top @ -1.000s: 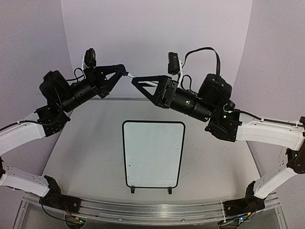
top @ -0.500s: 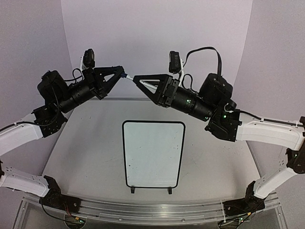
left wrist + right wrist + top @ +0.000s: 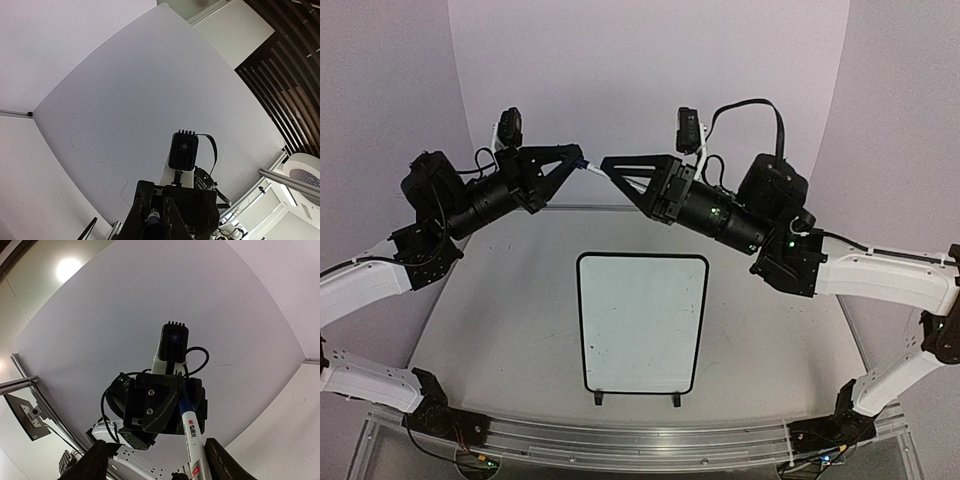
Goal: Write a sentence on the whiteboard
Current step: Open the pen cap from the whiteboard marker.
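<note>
Right wrist view: the left fingers (image 3: pixel 167 410) are clamped tight on a white marker (image 3: pixel 192 437), gripping it near its blue end. The printed barrel runs down toward the lens.
Right fingers (image 3: pixel 609 162): parted, with one black finger on each side of the marker's barrel. A clear gap shows on one side. The other finger is close, and whether it touches cannot be told. No grip has been made.
Left wrist view: the left fingers are pressed together around the marker's dark blue end. The right arm's wrist camera (image 3: pixel 183 150) faces them from just beyond.
Left arm's wrist camera (image 3: pixel 173 342): perched above the left fingers, looking back at the right arm.
Top external view: the two sets of fingers meet tip to tip in mid-air over the far edge of the desk (image 3: pixel 490 320). The marker bridges the small space between them.
Arms: both are raised, the left reaching in from the left and the right from the right. Their bases sit at the near rail.
Whiteboard (image 3: pixel 642 323): on the desk, midway between the two arms, portrait way up, with its two black feet at the near edge. Its face shows plain white. It lies well below the fingers and well apart from the marker.
Backdrop: a pale flat wall behind the desk.
</note>
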Available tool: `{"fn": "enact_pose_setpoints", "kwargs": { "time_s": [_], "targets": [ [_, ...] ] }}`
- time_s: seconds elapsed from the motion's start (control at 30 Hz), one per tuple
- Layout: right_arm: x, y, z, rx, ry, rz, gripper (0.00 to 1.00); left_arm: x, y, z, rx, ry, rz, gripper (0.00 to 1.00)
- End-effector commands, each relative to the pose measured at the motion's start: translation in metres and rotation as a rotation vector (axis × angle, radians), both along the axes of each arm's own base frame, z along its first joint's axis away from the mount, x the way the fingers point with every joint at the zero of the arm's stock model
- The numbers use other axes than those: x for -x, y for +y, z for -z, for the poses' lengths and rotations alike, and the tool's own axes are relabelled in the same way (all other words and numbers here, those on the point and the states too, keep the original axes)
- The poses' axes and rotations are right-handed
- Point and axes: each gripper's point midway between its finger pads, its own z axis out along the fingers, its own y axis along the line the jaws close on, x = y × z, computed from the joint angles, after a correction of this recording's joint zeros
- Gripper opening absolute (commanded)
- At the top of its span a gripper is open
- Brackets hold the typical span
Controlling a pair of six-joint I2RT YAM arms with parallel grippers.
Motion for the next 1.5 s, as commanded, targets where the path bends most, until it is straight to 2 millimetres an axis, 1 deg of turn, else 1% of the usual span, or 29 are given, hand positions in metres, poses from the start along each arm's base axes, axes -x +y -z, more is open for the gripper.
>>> {"fn": "enact_pose_setpoints", "kwargs": {
  "time_s": [0.0, 0.07, 0.4, 0.83, 1.13, 1.47],
  "targets": [
    [-0.001, -0.008, -0.023, -0.072, -0.041, 0.029, 0.61, 0.002, 0.001, 0.007, 0.001, 0.016, 0.005, 0.00],
    [-0.002, -0.006, -0.023, -0.071, -0.038, 0.027, 0.59, 0.000, 0.000, 0.009, 0.005, 0.021, 0.004, 0.00],
    [-0.003, 0.000, -0.019, -0.055, -0.031, 0.017, 0.54, -0.004, -0.004, 0.005, 0.024, 0.012, 0.003, 0.00],
    [-0.005, 0.000, -0.015, -0.038, -0.020, 0.025, 0.43, -0.007, -0.012, 0.004, 0.014, 0.008, 0.023, 0.00],
    [-0.009, 0.000, -0.009, -0.015, 0.002, 0.046, 0.40, -0.009, -0.017, 0.007, -0.007, 0.015, 0.035, 0.00],
    [-0.009, 0.000, -0.009, -0.013, 0.012, 0.044, 0.35, -0.008, -0.018, 0.009, -0.018, 0.014, 0.042, 0.00]
  ]
}}
